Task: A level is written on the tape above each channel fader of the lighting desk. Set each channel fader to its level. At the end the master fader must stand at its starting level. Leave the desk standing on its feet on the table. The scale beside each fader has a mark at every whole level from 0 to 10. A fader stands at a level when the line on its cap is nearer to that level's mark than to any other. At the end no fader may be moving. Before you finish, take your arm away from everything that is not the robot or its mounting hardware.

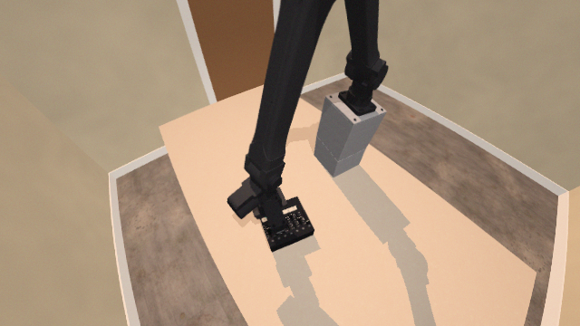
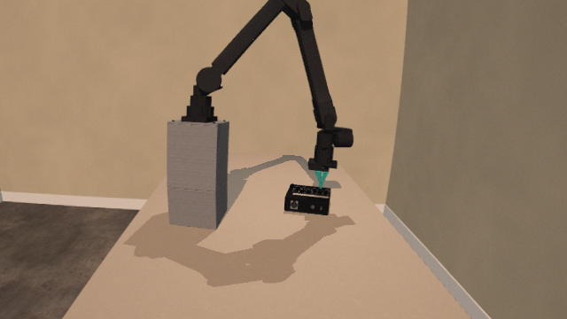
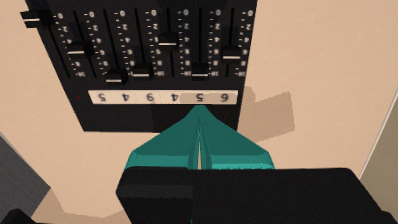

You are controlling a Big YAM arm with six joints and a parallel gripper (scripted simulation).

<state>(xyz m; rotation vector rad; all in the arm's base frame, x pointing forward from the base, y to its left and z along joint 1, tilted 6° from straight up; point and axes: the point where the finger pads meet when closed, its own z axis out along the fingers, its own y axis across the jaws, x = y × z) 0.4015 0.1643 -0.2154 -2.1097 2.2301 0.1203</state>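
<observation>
The black lighting desk point(image 1: 299, 232) point(image 2: 307, 205) point(image 3: 120, 117) stands on its feet on the tan table. In the wrist view its white tape strip point(image 3: 150, 97) carries several numbers, upside down. The fader caps stand at different heights. The master cap point(image 3: 31, 20) is at the far left near the top. My teal gripper point(image 3: 200, 114) point(image 2: 321, 182) is shut and empty. Its tip hangs just over the tape, in line with the channel cap point(image 3: 200, 74) second from the right. In the top view the wrist hides the fingers.
The grey pedestal point(image 1: 349, 136) point(image 2: 197, 173) that carries the arm stands on the table behind the desk. The table's right edge and a wall run close beside the desk in the exterior view.
</observation>
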